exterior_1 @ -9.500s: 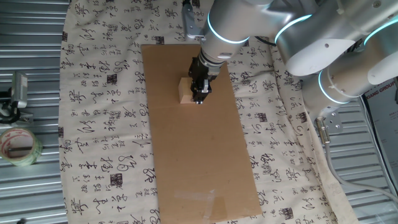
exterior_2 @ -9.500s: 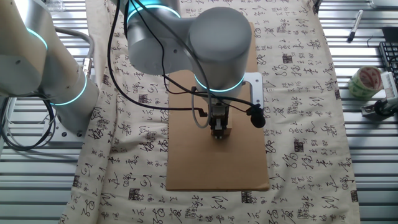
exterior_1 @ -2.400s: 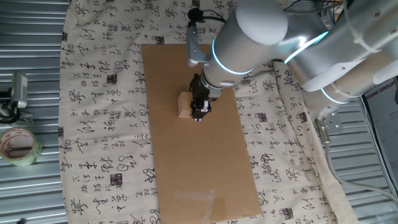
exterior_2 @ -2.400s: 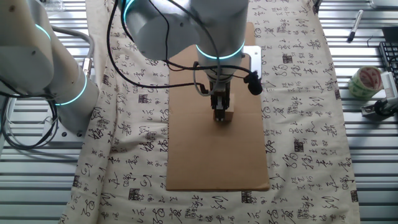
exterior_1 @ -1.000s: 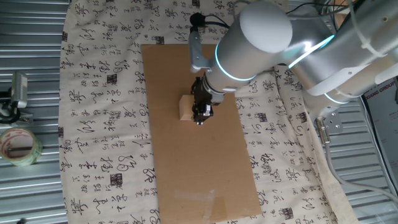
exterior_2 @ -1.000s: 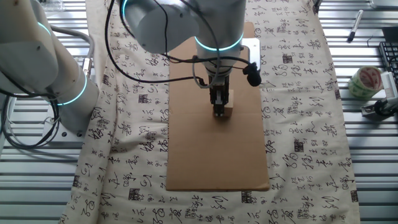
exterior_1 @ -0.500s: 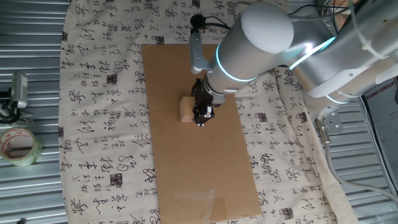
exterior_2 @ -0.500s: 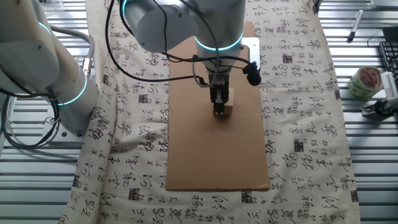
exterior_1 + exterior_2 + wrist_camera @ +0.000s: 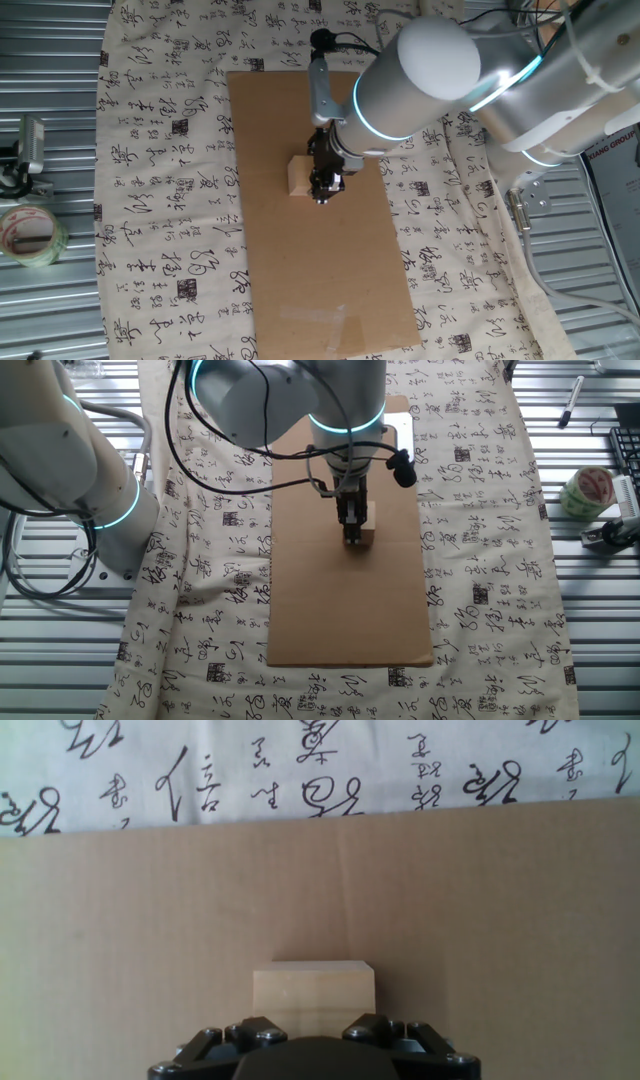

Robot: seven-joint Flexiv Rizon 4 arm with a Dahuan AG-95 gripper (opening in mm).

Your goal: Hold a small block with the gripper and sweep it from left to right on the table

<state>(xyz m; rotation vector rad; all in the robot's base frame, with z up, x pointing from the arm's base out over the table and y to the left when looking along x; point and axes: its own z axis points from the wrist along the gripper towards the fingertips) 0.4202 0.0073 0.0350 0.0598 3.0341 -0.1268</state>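
The small block [image 9: 297, 177], a pale wooden cube, rests on the brown cardboard sheet [image 9: 320, 270] that lies on the table [image 9: 160, 150]. My gripper [image 9: 322, 190] stands upright against the block's right side in this view. From the other side, the block [image 9: 368, 539] shows just right of the gripper [image 9: 351, 537]. In the hand view the block [image 9: 313, 986] sits between the black fingers of the gripper [image 9: 313, 1032], which is shut on it; the fingertips themselves are hidden.
A tape roll [image 9: 30, 235] lies on the ribbed metal at the left, with a clamp [image 9: 25, 150] above it. In the other fixed view the tape roll [image 9: 588, 490] and a pen [image 9: 568, 402] are at the right. The arm's second link [image 9: 70, 490] stands at the left.
The gripper and block have crept slightly along the cardboard, and the wrist above them has swung a little. The grip looks unchanged.
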